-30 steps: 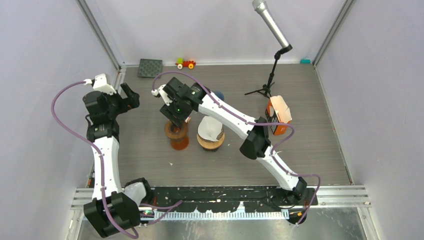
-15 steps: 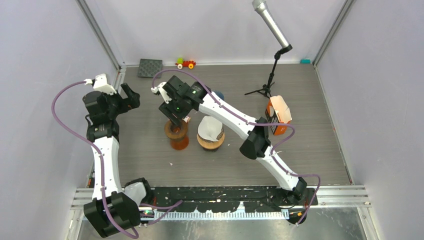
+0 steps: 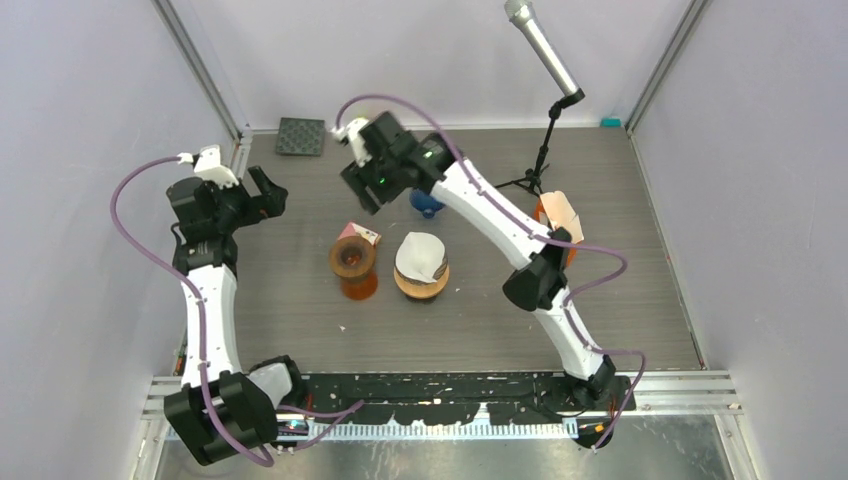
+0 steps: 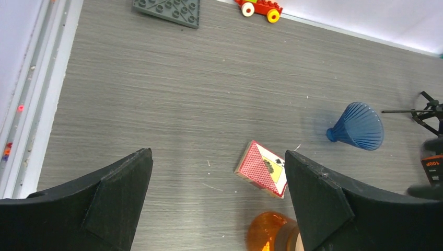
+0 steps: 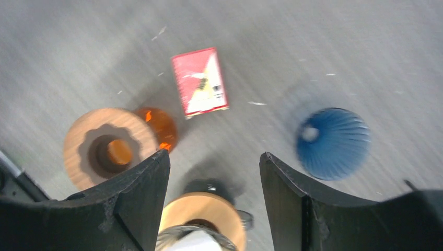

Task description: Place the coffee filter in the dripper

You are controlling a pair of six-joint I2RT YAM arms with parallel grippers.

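Observation:
A white paper coffee filter (image 3: 420,256) sits in a glass dripper with a wooden collar (image 3: 421,284) at mid-table; it shows at the bottom edge of the right wrist view (image 5: 196,241). A blue ribbed cone dripper (image 3: 427,203) lies on the table behind it and also shows in the right wrist view (image 5: 334,142) and the left wrist view (image 4: 358,127). My right gripper (image 3: 362,192) hangs open and empty above and behind these things (image 5: 214,159). My left gripper (image 3: 268,196) is open and empty at the left (image 4: 218,157).
An orange carafe with a wooden collar (image 3: 353,266) stands left of the filter. A red card box (image 3: 360,233) lies behind it. A microphone stand (image 3: 545,150), an orange box (image 3: 557,225), a grey stud plate (image 3: 300,135) and a toy car (image 3: 371,127) are at the back.
My right gripper has risen and moved back, away from the orange carafe, uncovering the card box and carafe top. My left gripper has shifted slightly.

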